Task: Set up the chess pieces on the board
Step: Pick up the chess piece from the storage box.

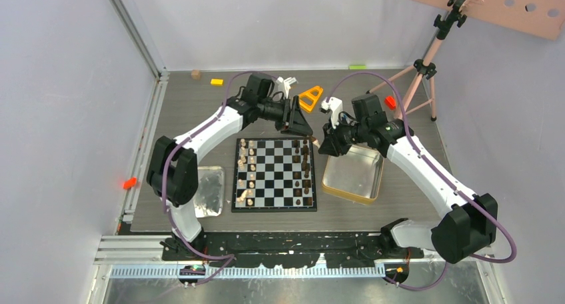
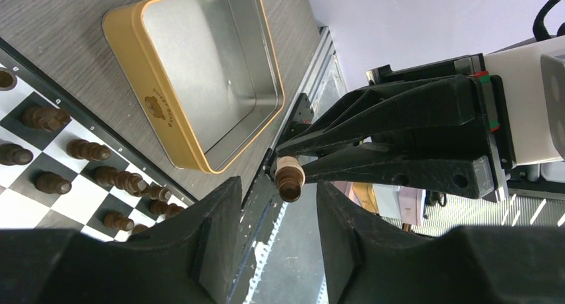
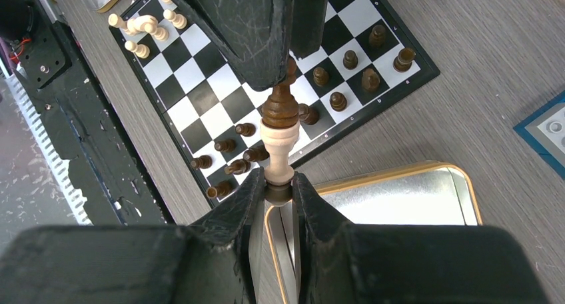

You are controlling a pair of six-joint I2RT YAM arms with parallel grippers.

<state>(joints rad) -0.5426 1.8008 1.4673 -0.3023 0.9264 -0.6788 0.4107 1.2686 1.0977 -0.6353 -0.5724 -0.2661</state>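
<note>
Right wrist view: right jaws grip a piece [image 3: 278,144]; left jaws stand apart around it. Likely a handover; left must close next.

The board [image 1: 274,177] has open middle files between light pieces [image 1: 245,173] and dark pieces [image 1: 306,173]. The gold-rimmed tin [image 1: 348,194], left gripper [image 2: 278,192] and right gripper [image 3: 278,185], a chess piece [image 3: 278,143] between them, crowd its right edge.

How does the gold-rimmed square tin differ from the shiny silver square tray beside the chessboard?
The gold-rimmed square tin lies right of the black-and-white chessboard; the shiny silver square tray lies left. The tin's outer walls are yellow-gold; the tray is silver all over. The left arm hides part of the tray; the tin shows almost whole. Both are square, shiny metal.
</note>
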